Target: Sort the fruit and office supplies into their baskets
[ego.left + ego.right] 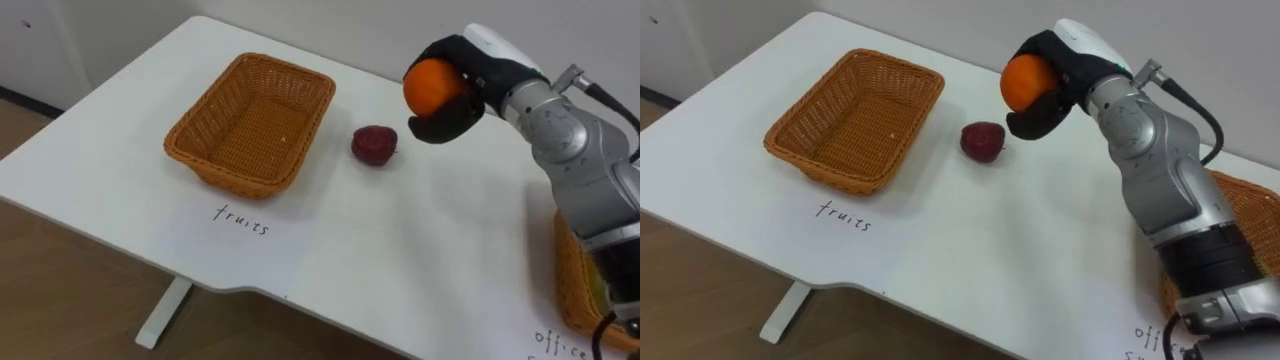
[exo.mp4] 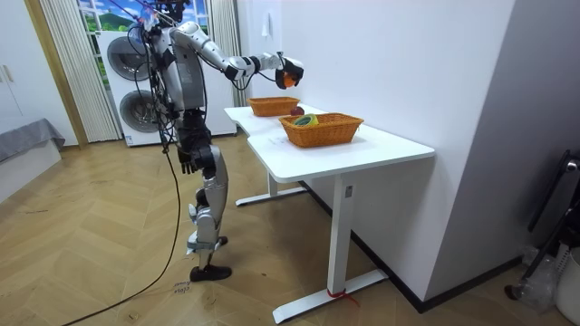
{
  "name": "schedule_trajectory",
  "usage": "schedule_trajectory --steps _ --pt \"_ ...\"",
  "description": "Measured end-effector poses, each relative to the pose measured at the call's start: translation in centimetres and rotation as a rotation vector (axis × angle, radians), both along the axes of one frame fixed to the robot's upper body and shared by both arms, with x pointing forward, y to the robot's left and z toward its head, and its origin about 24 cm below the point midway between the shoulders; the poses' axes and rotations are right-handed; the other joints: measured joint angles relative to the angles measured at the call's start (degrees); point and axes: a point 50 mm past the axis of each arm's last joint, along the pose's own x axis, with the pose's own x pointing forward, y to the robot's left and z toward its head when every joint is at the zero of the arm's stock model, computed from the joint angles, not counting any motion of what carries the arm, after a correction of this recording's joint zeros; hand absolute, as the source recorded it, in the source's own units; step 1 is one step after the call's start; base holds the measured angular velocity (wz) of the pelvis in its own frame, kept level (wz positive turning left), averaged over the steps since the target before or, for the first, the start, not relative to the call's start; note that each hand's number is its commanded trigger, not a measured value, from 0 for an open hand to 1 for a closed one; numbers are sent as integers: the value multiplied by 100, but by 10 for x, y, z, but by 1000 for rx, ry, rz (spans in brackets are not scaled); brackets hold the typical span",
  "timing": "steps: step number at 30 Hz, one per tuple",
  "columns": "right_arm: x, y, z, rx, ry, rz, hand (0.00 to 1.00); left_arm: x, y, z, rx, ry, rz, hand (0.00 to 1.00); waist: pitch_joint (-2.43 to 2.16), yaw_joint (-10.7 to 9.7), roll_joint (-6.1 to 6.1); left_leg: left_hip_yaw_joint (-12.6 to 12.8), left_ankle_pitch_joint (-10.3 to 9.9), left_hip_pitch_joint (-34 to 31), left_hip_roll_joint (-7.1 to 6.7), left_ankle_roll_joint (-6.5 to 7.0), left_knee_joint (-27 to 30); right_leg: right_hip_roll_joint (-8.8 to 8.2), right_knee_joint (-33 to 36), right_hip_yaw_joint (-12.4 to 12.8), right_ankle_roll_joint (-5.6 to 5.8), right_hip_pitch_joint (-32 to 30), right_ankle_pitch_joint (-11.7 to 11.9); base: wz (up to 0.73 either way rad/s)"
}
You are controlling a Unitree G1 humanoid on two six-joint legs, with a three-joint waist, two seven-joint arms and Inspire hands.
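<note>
My right hand (image 1: 455, 118) is shut on an orange (image 1: 434, 84) and holds it in the air above the white table (image 1: 400, 260). Just below and to its left, a dark red fruit (image 1: 374, 145) lies on the tabletop. Further left stands the wicker fruit basket (image 1: 200, 160), with nothing in it and a handwritten label in front. The office basket (image 1: 1252, 215) sits at the right edge, partly hidden by my arm. In the room view I stand at the table's front side with the right arm stretched out and my left hand (image 2: 186, 162) hanging by my hip.
The table's front edge runs close below the label, with wooden floor and a table leg (image 1: 165, 312) beneath. A wall borders the table's far side. In the room view the office basket (image 2: 322, 129) holds a few items.
</note>
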Motion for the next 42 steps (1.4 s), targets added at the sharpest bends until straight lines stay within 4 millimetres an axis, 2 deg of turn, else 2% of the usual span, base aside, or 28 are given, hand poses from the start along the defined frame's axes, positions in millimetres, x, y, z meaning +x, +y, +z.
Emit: schedule_trajectory --steps 5,11,15,17,21,27,29,32,42 --pt "-1 3 0 3 6 16 100 -3 0 0 7 5 -2 0 11 154 -115 -59 0 -33 -7 0 7 -3 1 -93 0 -14 0 3" --pt "-2 10 -2 1 13 44 100 -4 2 1 27 8 -4 0 0 379 -167 -172 2 -97 -35 -2 16 -14 -3 -232 0 -25 0 12" --pt "-2 16 -5 4 22 59 100 -5 3 1 28 9 -3 0 10 480 -207 -289 9 -116 -70 9 23 -31 -2 -324 0 -20 0 16" --pt "-2 21 -6 21 24 69 100 -6 3 1 27 10 -2 0 14 593 -221 -317 16 -115 -80 21 23 -46 -3 -370 0 -20 0 7" --pt "-2 31 -9 47 27 92 100 -9 4 2 30 11 5 0 19 656 -230 -422 17 -136 -101 23 1 -50 -4 -447 2 21 -1 13" --pt "-3 38 -18 22 34 102 100 -17 5 2 33 24 11 0 49 936 -286 -464 18 -167 -99 21 -16 -40 -32 -476 9 7 -5 4" --pt "-3 41 -25 4 57 111 100 -19 7 3 37 26 23 0 89 1033 -348 -464 18 -181 -105 20 16 -35 -91 -480 9 7 -5 0" --pt "-4 44 -32 -12 82 119 100 -21 7 3 37 28 31 0 94 1074 -358 -505 18 -210 -123 20 15 -44 -90 -527 9 4 -5 6" --pt "-2 41 -34 42 86 100 100 -21 9 3 43 22 40 0 104 1100 -338 -606 22 -286 -167 29 26 -67 -92 -655 11 -1 -6 5"
